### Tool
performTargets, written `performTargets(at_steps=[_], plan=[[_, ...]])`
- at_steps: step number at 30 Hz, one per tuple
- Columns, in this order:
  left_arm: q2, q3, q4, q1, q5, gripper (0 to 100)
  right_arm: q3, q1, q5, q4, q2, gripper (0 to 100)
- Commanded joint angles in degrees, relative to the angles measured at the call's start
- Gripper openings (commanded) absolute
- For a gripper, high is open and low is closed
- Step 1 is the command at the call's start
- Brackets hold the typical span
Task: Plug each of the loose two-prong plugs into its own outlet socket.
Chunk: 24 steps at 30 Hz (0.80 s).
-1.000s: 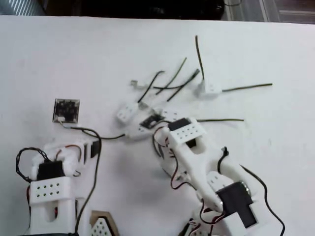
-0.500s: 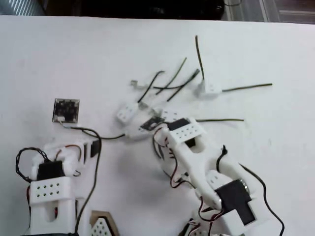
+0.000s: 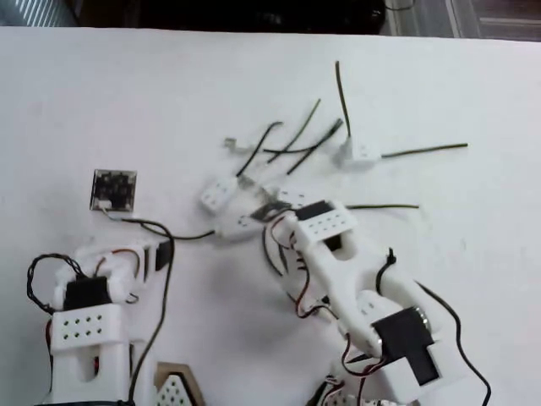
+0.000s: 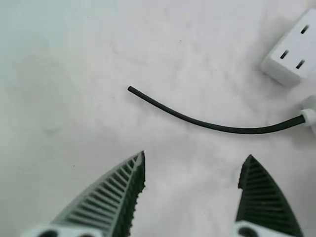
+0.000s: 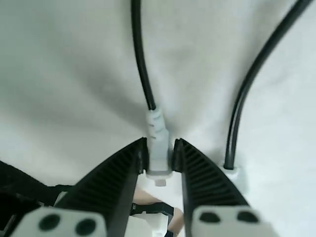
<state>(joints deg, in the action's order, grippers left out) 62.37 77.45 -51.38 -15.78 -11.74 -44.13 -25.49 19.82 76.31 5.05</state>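
A: Now, status?
B: Right fingers [image 5: 197, 173] clenched on a two-prong plug [image 5: 157, 129], its cable [image 5: 139, 54] running off past the tips. Left fingers [image 4: 123, 190] released over bare counter [image 4: 59, 74]; a socket block [image 4: 291, 54] lies beyond them, off to one side
A: Step?
B: Plug in hand, probably not seated yet. Next: square the prongs to free slots, then press straight in

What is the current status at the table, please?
Left gripper open, holding nothing, socket block nearby. Right gripper shut on a white plug. Second black cord close beside it.
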Motion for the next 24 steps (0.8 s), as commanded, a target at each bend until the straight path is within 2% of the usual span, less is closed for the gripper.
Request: performTargets(at_steps=[1,3,10,24], plan=[[1.2,-0.3,1.0,-0.2,-0.7,31,1.6,0.6,0.3,0.5,0.1,4.6],[1.2,-0.3,1.0,-0.3,-0.7,31,1.6,0.4,0.3,0.4,0.4,1.3],[1.2,-0.3,1.0,-0.4,-0.7,31,1.8,0.5,0.3,1.9,3.6,1.7],[1.2,-0.6,1.1,0.0,-0.5,31,1.5,0.7,-0.3,5.0,43.6,1.6]])
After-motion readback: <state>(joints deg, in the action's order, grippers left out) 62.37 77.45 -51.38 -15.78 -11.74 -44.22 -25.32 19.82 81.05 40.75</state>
